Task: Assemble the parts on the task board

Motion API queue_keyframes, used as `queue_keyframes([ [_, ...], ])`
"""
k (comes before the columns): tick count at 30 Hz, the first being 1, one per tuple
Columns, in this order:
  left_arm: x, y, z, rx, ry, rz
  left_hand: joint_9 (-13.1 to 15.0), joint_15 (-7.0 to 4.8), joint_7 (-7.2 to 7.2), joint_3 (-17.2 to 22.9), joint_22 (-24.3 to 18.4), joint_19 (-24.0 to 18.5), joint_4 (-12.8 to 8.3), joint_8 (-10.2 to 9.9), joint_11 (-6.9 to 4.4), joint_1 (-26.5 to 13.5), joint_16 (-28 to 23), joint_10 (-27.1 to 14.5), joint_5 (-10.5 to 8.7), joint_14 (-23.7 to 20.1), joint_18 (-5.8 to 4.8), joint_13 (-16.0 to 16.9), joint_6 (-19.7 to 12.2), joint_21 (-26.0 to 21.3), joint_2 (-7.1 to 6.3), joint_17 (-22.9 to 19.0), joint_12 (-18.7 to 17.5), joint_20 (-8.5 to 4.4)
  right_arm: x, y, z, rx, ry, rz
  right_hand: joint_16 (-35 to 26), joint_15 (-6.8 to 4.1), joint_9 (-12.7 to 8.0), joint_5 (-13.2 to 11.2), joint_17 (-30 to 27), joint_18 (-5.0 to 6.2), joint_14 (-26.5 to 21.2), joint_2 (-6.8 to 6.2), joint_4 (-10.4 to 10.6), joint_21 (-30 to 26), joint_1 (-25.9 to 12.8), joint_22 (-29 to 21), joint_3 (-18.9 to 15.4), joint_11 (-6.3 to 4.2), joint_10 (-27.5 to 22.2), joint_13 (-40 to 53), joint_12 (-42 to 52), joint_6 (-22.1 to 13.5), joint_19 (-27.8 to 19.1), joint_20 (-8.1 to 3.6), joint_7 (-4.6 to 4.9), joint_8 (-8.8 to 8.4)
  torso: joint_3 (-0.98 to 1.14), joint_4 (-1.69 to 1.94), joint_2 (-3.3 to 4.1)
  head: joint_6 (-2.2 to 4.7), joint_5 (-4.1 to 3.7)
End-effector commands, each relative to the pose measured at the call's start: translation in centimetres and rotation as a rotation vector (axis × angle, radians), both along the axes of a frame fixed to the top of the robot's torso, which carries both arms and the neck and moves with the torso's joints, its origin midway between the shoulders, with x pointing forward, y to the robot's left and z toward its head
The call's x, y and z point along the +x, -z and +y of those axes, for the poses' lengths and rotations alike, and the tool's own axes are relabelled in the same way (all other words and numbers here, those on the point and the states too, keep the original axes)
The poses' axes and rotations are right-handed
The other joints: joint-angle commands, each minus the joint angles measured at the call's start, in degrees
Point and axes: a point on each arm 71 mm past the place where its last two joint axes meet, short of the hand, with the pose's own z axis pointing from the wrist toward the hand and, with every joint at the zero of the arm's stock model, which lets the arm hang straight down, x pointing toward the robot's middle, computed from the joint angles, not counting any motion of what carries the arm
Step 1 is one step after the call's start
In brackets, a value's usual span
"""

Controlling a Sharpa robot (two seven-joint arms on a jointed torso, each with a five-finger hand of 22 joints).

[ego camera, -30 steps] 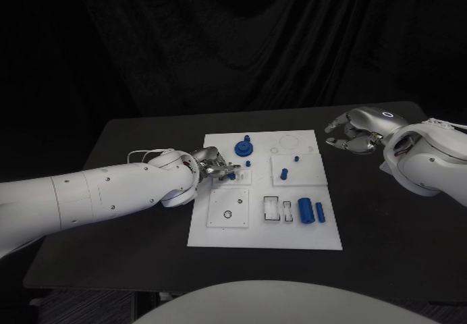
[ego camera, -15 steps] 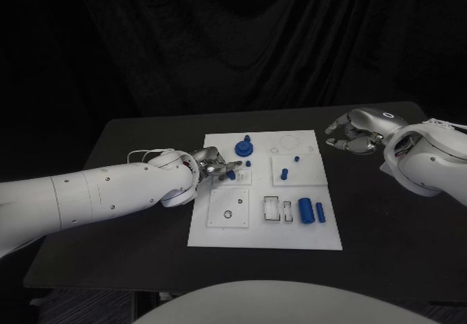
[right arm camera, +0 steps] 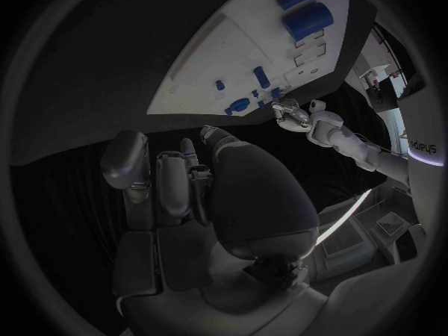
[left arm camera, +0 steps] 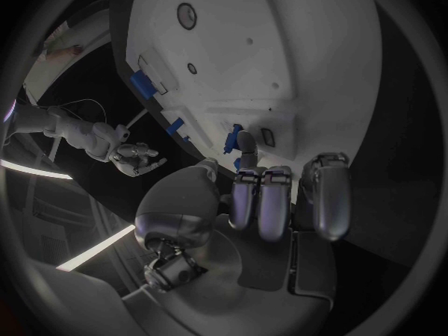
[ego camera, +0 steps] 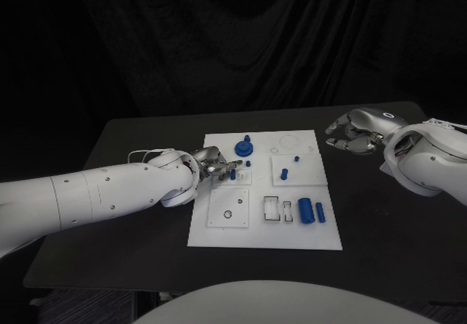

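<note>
The white task board [ego camera: 292, 233] lies in the middle of the black table. My left hand [ego camera: 216, 164] reaches over the board's left side and pinches a small blue peg [ego camera: 235, 173] at its fingertips, over a small square plate. The left wrist view shows that peg [left arm camera: 235, 137] just past the fingers [left arm camera: 271, 194], above the board [left arm camera: 280, 45]. My right hand [ego camera: 354, 133] hovers off the board's far right corner with its fingers curled and nothing in them. Seen from the right wrist, this hand [right arm camera: 205, 194] stays well back from the board [right arm camera: 215, 67].
On the board a blue knob piece [ego camera: 243, 147] stands at the far middle. Two short pegs [ego camera: 284, 173] stand right of centre. Two blue cylinders [ego camera: 312, 210] lie near the right edge, beside rectangular slots [ego camera: 279, 208]. A ring [ego camera: 228, 215] sits at the near left.
My left hand's fingertips have shifted slightly with the small peg over the square plate. The right hand has not moved.
</note>
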Motion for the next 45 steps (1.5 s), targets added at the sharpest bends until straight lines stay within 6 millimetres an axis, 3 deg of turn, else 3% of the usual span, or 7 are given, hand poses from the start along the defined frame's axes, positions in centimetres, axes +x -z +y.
queue_keyframes([
  [1, -0.1, -0.2, -0.4, -0.038, 0.027, -0.028, 1.5, -0.51, -0.3, -0.7, 10.5, 0.6, -0.1, 0.7, -0.44, 0.4, 0.1, 6.0, 0.62, 6.1, 0.15, 15.1, 0.7, 0.4, 0.63, 15.1, 0.1, -0.05, 0.0, 0.1, -0.1, -0.003, 0.016, 0.008, -0.2, 0.44, -0.1, 0.4, -0.1, 0.41, 1.9, 0.19, -0.1, -0.4, 0.4, 4.0, 0.4, 0.52, 0.0, 9.1, -0.3, 0.5, -0.6, 0.0, 0.08, -0.15, 0.01, -0.03, -0.01, -0.01, 0.07],
  [24, -0.1, -0.2, -0.2, -0.027, -0.007, -0.03, 1.0, -1.71, -1.75, -0.4, 11.3, 1.4, -0.5, -0.1, -1.75, 10.2, 0.1, 6.0, 9.11, 6.1, -0.09, 15.1, 4.3, 1.0, 0.31, 15.1, 0.1, -1.23, -0.1, 0.2, -0.1, -0.006, 0.018, 0.014, -0.3, 0.48, -0.1, 0.4, -0.1, 0.41, 1.9, 0.26, -0.2, -0.5, 0.4, 4.0, 0.6, 0.57, -0.1, 9.1, -0.4, 0.6, -0.6, 0.03, 0.1, -0.15, 0.04, 0.02, 0.02, -0.01, 0.28],
  [26, -0.3, -0.4, -0.2, -0.027, -0.003, -0.047, 2.0, -1.75, -1.79, -0.2, 11.4, 1.5, -0.6, 2.7, -1.78, 11.2, 0.1, 6.0, 9.14, 6.1, -0.12, 15.1, 5.0, 1.1, -0.23, 15.1, 0.1, -1.27, -0.1, 0.2, -0.2, -0.006, 0.018, 0.014, -0.3, 0.48, -0.1, 0.4, -0.1, 0.41, 1.9, 0.26, -0.2, -0.5, 0.4, 4.0, 0.6, 0.57, -0.1, 9.1, -0.4, 0.6, -0.6, 0.03, 0.1, -0.15, 0.04, 0.05, 0.01, -0.01, 0.25],
  [27, -0.4, -0.5, -0.3, -0.025, 0.001, -0.061, 3.6, -1.84, -1.87, -0.1, 11.6, 1.7, -0.5, 10.9, -1.87, 12.5, 0.1, 6.0, 8.89, 6.1, -0.18, 15.1, 7.6, 1.3, -1.01, 15.1, 0.1, -1.34, -0.1, 0.2, -0.2, -0.006, 0.019, 0.014, -0.3, 0.48, -0.1, 0.4, -0.1, 0.41, 1.9, 0.26, -0.2, -0.5, 0.4, 4.0, 0.6, 0.57, -0.1, 9.1, -0.4, 0.6, -0.6, 0.03, 0.1, -0.15, 0.04, 0.04, 0.01, -0.01, 0.23],
  [31, -0.9, -1.4, -0.4, -0.012, 0.025, -0.11, 3.9, -1.94, -1.96, -0.2, 11.7, 1.9, -0.4, 13.9, -1.96, 13.4, 0.1, 6.0, 8.05, 6.1, -0.21, 15.1, 7.7, 1.4, -1.91, 15.1, 0.1, -1.43, -0.1, 0.2, -0.3, -0.007, 0.023, 0.016, -0.3, 0.48, -0.1, 0.4, -0.1, 0.41, 1.9, 0.26, -0.2, -0.5, 0.4, 4.0, 0.6, 0.57, -0.1, 9.1, -0.4, 0.6, -0.6, 0.03, 0.1, -0.15, 0.05, 0.04, 0.01, -0.01, 0.1],
  [36, -0.2, -4.0, -0.7, 0.025, 0.065, -0.141, 1.7, -1.63, -1.43, 0.5, 11.4, 1.2, -0.5, 4.4, -1.57, 16.5, 0.1, 6.0, 6.42, 6.1, 0.04, 15.1, 0.3, 0.2, -3.1, 15.1, 0.1, -1.31, -0.1, 0.2, -0.3, -0.007, 0.026, 0.015, -0.3, 0.49, -0.1, 0.4, -0.1, 0.43, 1.9, 0.25, -0.2, -0.6, 0.4, 4.0, 0.6, 0.58, 0.0, 9.1, -0.4, 0.6, -0.6, 0.04, 0.11, -0.14, 0.01, -0.02, 0.05, -0.01, 0.07],
  [45, 2.2, -8.0, -1.0, 0.087, 0.104, 0.081, -2.5, 0.21, 0.89, 2.8, 10.8, -0.6, -1.4, -3.1, 0.54, 22.0, 0.1, 6.0, 2.07, 6.1, 0.53, 15.1, -5.1, -2.4, -2.93, 15.1, 0.1, 0.31, 0.1, 0.2, 0.0, -0.009, 0.025, 0.016, -0.4, 0.5, -0.2, 0.4, -0.2, 0.44, 1.9, 0.21, -0.2, -0.7, 0.4, 4.0, 0.6, 0.58, -0.1, 9.0, -0.5, 0.6, -0.6, 0.05, 0.12, -0.15, 0.08, -0.21, -0.02, -0.01, 0.47],
])
